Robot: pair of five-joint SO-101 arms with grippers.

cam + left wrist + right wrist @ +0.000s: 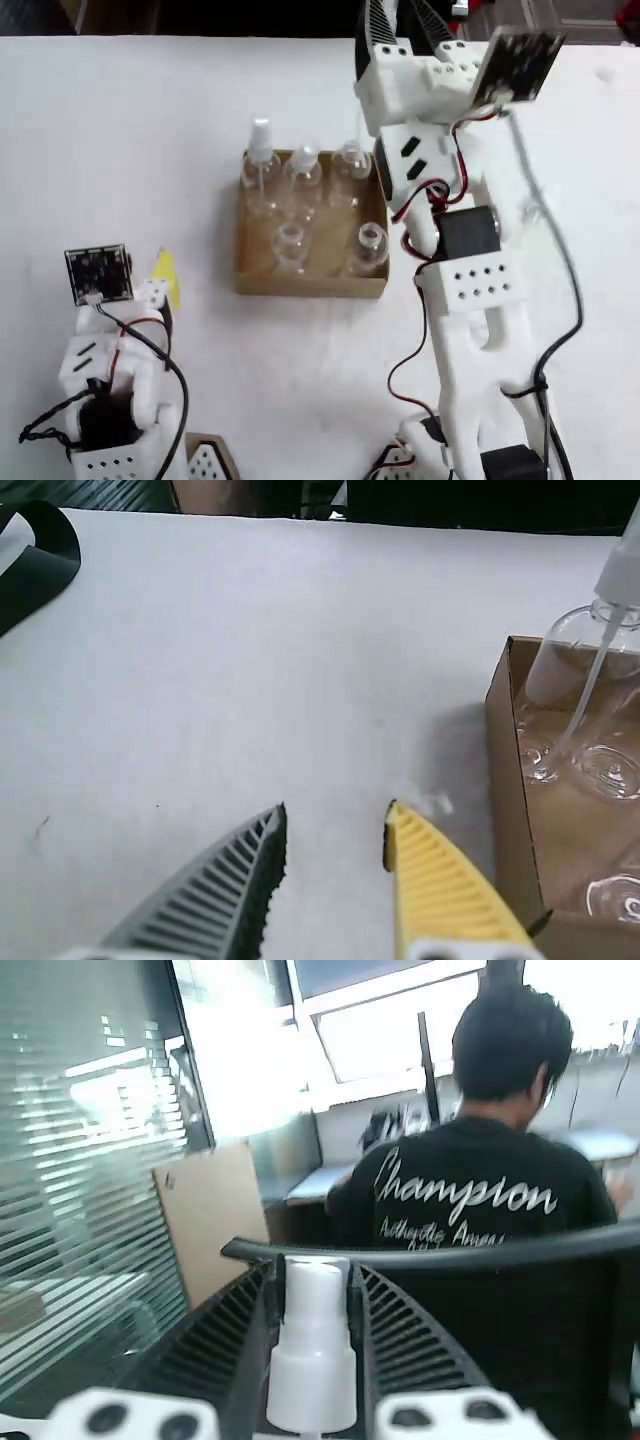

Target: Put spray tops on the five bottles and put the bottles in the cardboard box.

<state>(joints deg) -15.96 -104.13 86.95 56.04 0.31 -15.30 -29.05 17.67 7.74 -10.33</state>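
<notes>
The cardboard box (310,280) sits mid-table and holds several clear bottles. The back row (305,175) carries white spray tops, the tallest on the left bottle (262,150). The two front bottles (290,245) (370,240) have open necks. My right gripper (400,20) is raised beyond the box's far right corner and points up and away from the table. In the right wrist view it (315,1265) is shut on a white spray top (312,1350). My left gripper (165,275) rests low, left of the box, open with nothing between its fingers (335,825). The box's near wall (510,780) and a capped bottle (600,640) lie beside it.
The right arm's white body (470,290) and its red and black cables stand just right of the box. A black strap (40,550) lies at the table's far left. Bare white table (130,140) stretches left of the box.
</notes>
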